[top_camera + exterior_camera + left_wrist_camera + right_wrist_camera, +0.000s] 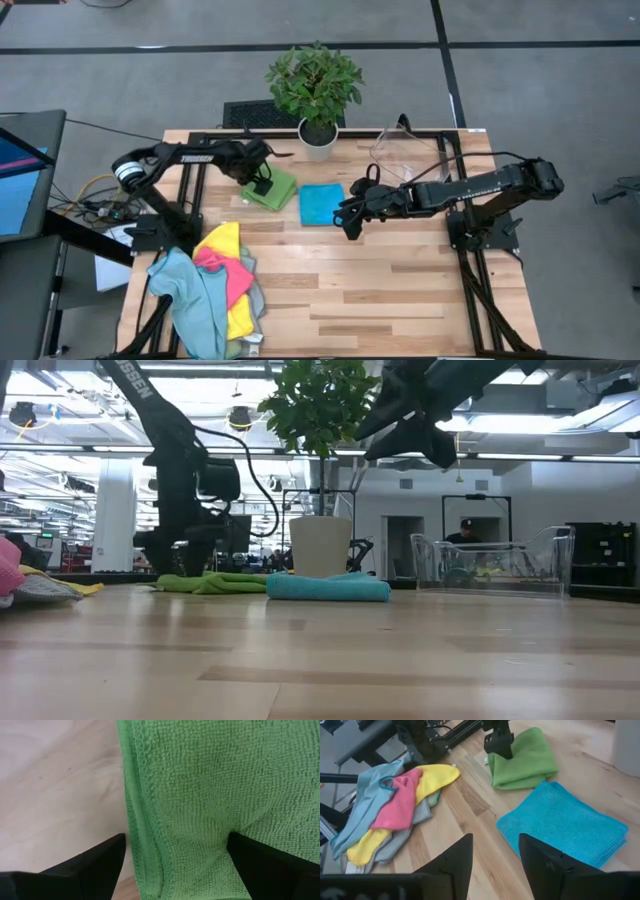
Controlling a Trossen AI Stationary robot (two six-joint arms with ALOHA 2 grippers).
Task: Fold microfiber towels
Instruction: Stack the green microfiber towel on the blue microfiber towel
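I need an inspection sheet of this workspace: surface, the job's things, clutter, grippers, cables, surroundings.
Surface: wooden table, bare at the front right.
Job's things: folded green towel beside folded blue towel; unfolded towel pile at the front left.
Clutter: potted plant and clear bin at the back edge.
Grippers: left gripper open, right over the green towel's edge; right gripper open, empty, above the table beside the blue towel.
Cables: loose wires off the table's left side.
Surroundings: grey floor; a person far behind the bin.
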